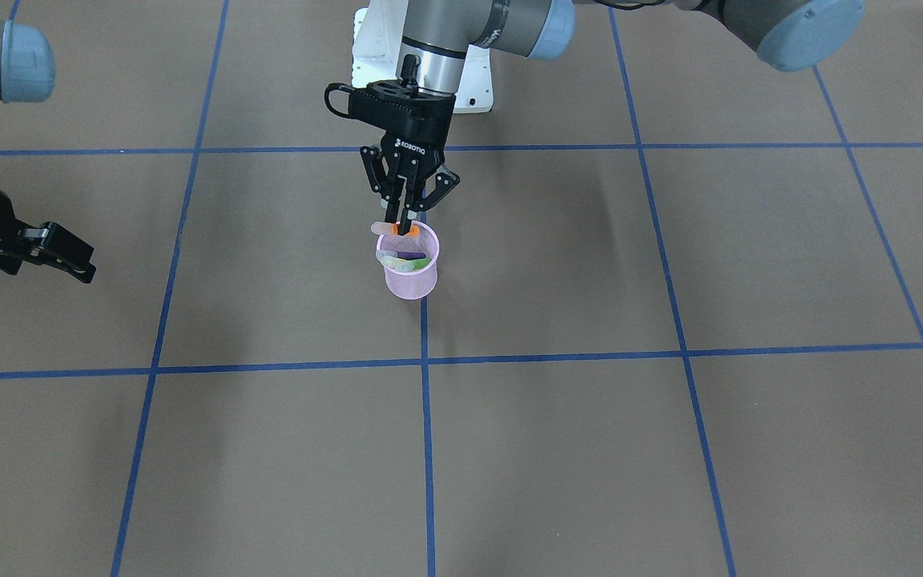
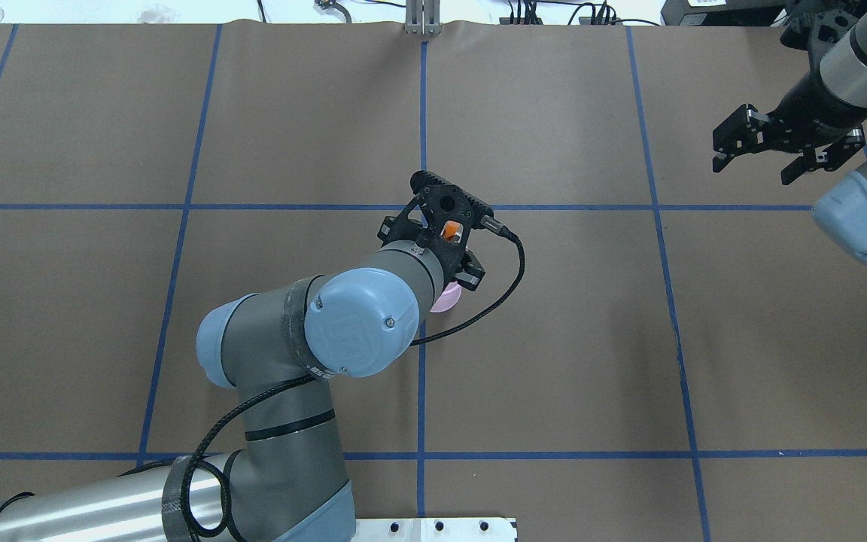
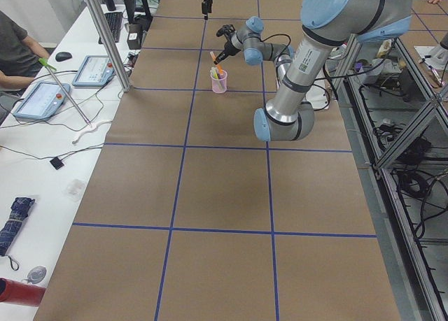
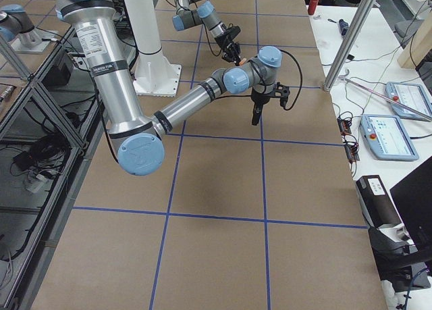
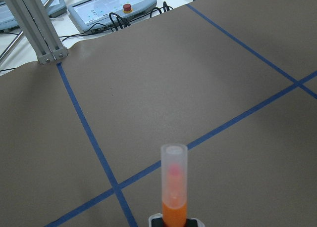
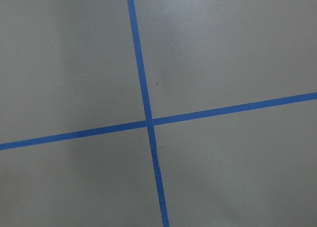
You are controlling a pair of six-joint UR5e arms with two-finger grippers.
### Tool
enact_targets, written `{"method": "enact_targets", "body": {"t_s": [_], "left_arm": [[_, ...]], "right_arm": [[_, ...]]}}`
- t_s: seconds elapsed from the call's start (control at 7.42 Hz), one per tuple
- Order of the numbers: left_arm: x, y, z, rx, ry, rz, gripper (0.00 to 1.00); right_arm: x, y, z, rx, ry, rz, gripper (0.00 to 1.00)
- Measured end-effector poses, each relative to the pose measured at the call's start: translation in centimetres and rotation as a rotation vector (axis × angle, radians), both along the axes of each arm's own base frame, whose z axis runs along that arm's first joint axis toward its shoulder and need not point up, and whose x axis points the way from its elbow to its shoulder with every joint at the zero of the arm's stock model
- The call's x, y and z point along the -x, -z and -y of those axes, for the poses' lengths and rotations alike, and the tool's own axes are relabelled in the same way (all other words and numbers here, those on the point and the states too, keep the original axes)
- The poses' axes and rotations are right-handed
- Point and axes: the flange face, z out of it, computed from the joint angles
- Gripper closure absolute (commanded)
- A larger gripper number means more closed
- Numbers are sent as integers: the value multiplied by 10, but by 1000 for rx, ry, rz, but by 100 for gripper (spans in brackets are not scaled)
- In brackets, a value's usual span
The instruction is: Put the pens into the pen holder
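Grey arms [image 2: 283, 452], pale-blue joint caps [image 2: 358, 324], black cable [image 2: 522, 260].

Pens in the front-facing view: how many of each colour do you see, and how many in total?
Orange pen: 1
Purple pen: 1
Green pen: 1
Total: 3 told clearly; overlapping caps in the pen holder may hide another.

Bright, even, diffuse light from above.
Faint soft shadows lay on the brown paper-covered table [image 1: 590, 240]; lower centre, the orange pen with its clear pale cap [image 5: 174, 185] looked slightly soft.
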Motion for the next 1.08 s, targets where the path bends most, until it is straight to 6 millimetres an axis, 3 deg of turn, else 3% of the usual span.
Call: {"method": "enact_targets", "body": {"t_s": [0.4, 0.54, 0.67, 0.81, 0.94, 1.08], "left_arm": [[6, 8, 5, 1, 13, -25, 6], [20, 6, 18, 2, 37, -35, 6], [41, -13, 34, 10, 70, -22, 9], [71, -58, 48, 35, 93, 21, 3], [115, -107, 67, 86, 96, 62, 2], [175, -153, 97, 184, 75, 77, 1]], "right_arm": [[0, -1, 0, 1, -1, -1, 1], [-3, -1, 2, -1, -4, -1, 1], [-10, -2, 4, -4, -11, -2, 1], [-18, -6, 7, -5, -18, -5, 1], [-30, -14, 11, -11, -19, -12, 1], [-45, -27, 16, -23, -12, -23, 1]]}}
